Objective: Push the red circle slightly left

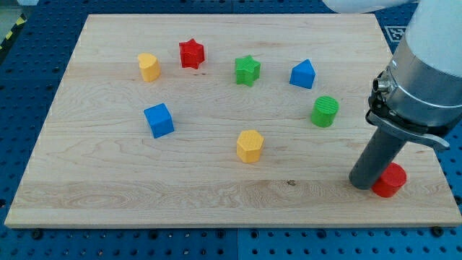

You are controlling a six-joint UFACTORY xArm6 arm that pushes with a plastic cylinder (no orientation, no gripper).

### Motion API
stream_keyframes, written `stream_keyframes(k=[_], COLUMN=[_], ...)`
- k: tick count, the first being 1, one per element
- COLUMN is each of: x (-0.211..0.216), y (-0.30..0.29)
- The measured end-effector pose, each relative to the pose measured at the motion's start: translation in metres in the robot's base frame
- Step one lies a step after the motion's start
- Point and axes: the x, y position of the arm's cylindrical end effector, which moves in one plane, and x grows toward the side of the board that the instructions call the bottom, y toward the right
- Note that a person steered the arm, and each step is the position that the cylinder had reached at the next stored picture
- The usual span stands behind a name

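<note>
The red circle [390, 180] lies near the view's bottom right corner of the wooden board [144, 188]. My tip [364, 182] rests on the board right against the red circle's left side, and the rod partly hides that block. The green circle [325, 111] stands above my tip, apart from it.
A blue triangular block [303, 74], a green star [247, 70], a red star [191, 54] and a yellow block [149, 67] line the view's top. A blue cube [159, 120] sits at left, a yellow hexagon [250, 146] in the middle. The board's right edge is close to the red circle.
</note>
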Motion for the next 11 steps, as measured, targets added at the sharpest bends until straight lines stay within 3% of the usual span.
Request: stream_keyframes(k=[1, 2, 3, 4, 5, 7, 9, 11], x=[-0.001, -0.037, -0.078, -0.074, -0.016, -0.006, -0.006, 0.02], y=[-0.014, -0.05, -0.04, 0.033, 0.076, 0.068, 0.014, 0.023])
